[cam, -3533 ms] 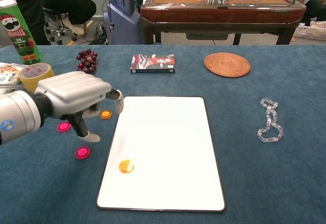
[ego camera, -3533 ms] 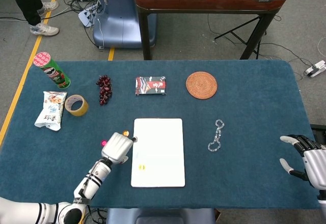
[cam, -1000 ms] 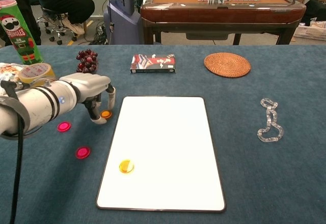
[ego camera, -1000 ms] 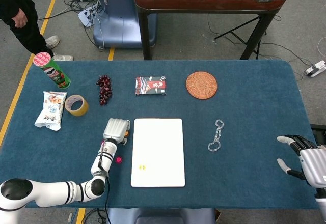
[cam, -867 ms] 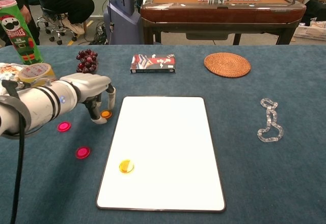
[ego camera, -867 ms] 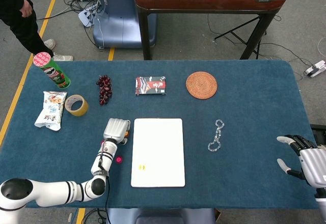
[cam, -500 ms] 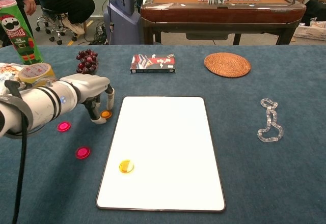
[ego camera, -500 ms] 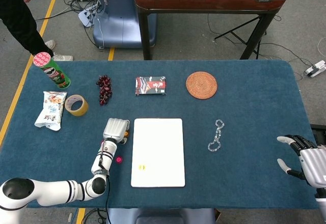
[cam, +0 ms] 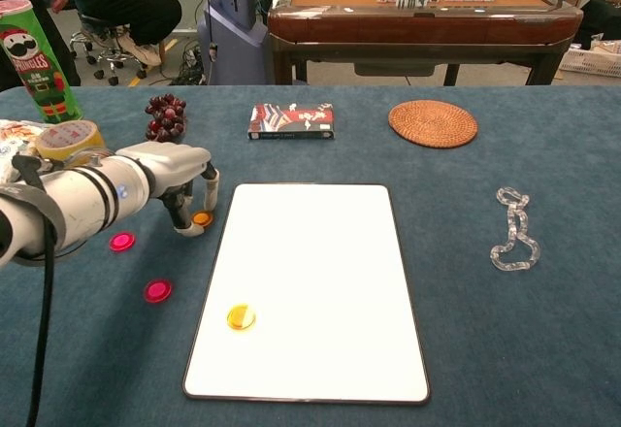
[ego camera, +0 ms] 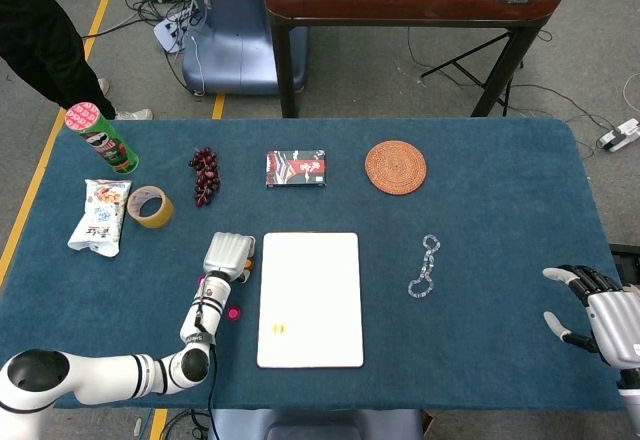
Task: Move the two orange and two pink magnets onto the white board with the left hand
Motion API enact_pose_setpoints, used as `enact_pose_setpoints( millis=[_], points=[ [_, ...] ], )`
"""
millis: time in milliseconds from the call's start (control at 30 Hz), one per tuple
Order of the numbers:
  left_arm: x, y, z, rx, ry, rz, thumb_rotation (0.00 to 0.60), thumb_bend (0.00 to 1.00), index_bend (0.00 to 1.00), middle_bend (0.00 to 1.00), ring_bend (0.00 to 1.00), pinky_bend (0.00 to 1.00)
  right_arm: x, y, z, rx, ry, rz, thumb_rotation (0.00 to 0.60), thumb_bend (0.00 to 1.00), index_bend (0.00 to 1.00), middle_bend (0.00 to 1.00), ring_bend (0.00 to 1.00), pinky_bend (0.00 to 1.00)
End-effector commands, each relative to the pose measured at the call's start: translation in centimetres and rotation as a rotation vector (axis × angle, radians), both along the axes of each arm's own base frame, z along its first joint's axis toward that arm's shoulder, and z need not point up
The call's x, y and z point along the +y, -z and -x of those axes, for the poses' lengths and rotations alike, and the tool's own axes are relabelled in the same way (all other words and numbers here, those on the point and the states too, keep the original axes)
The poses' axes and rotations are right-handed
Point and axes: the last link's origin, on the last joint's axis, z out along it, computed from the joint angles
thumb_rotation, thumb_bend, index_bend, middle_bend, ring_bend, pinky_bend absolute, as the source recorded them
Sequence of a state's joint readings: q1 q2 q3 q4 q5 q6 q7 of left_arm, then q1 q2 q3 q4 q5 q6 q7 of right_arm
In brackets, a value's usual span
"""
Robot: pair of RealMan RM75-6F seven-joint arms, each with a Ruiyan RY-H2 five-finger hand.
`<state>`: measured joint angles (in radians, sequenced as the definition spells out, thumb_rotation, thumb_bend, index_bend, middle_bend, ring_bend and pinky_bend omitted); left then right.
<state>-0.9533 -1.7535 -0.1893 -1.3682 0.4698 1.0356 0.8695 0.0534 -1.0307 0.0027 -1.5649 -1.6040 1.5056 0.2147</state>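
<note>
- While my left hand sits low on the bench just off the left edge of the white board, its fingers reach down on either side of an orange magnet; I cannot tell from either view whether they actually grip it.
- That orange magnet lies on the blue cloth, just beside the board's upper left corner and not on it.
- On the board itself I see the other orange magnet, near the lower left part of the white surface.
- Both pink ones are off the board to its left: the upper pink magnet lies below my forearm in the chest view, and the lower pink magnet lies nearer me, well apart from the hand.
- My right hand hangs at the far right edge of the bench in the head view, fingers spread and holding nothing.
- Behind the board I see a card pack, grapes, a woven coaster and, further left, a roll of tape and a chip can.
- A clear chain lies to the right of the board.
</note>
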Motion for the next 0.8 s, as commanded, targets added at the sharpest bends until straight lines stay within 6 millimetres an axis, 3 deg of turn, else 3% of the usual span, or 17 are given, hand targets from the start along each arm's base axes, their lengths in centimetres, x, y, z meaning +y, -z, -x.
enact_pose_setpoints(
  millis=[33, 367, 800],
  points=[
    [0.0, 0.0, 0.0, -0.001, 0.001, -0.001, 0.600, 0.31, 0.59, 1.00, 1.00, 1.00, 0.0, 0.0, 0.0, 0.000, 0.000, 0.000, 0.600, 0.26, 0.28, 0.29, 0.23, 0.33],
    [-0.8, -0.4, -1.0, 0.002, 0.049, -0.001, 0.600, 0.32, 0.59, 1.00, 1.00, 1.00, 0.1, -0.1, 0.0, -0.002, -0.002, 0.002, 0.600, 0.26, 0.28, 0.29, 0.23, 0.33],
    [-6.0, -1.4, -3.5, -0.024, 0.219, 0.073, 0.600, 0.32, 0.59, 1.00, 1.00, 1.00, 0.4, -0.1, -0.3, -0.002, -0.015, 0.003, 0.600, 0.26, 0.28, 0.29, 0.23, 0.33]
  ],
)
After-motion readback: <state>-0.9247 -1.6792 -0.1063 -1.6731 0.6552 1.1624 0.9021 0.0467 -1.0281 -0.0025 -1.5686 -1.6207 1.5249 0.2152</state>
